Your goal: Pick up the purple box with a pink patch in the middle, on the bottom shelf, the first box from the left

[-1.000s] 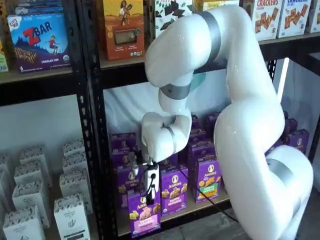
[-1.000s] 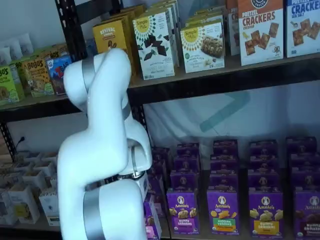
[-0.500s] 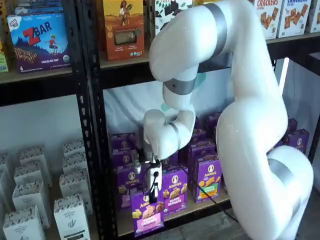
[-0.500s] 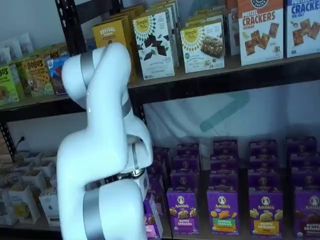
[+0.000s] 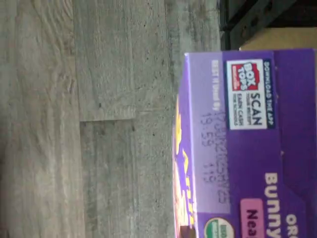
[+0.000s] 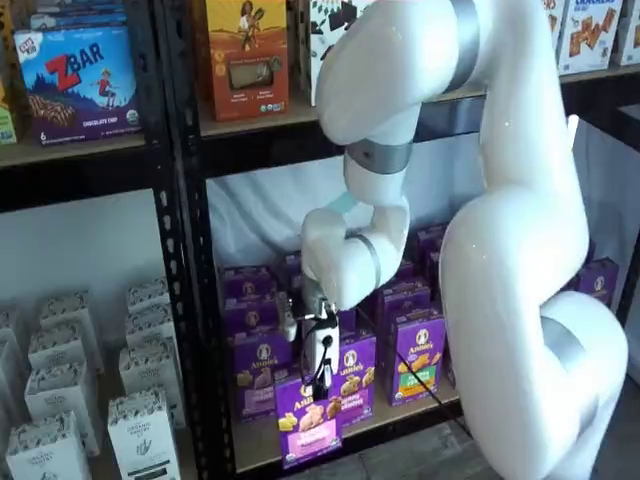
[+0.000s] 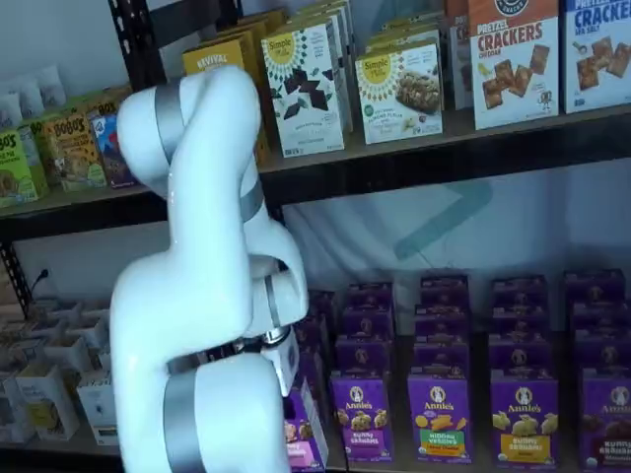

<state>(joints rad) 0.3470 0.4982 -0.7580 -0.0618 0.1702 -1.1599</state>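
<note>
White arm (image 7: 202, 296) fills the left side in a shelf view, standing in front of the shelves. Low at its right edge, part of the purple box (image 7: 301, 439) shows, pink patch visible, mostly hidden by the arm. Gripper fingers not discernible. Bottom shelf (image 7: 394, 465): rows of purple Annie's cartons (image 7: 439, 414), upright, facing front. Upper shelf (image 7: 434, 158): Simple Mills boxes (image 7: 399, 91) and cracker boxes (image 7: 513, 61).

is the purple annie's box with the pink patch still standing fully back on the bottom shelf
No, the purple Annie's box hangs in the claw, out past the bottom shelf front rim.
</note>
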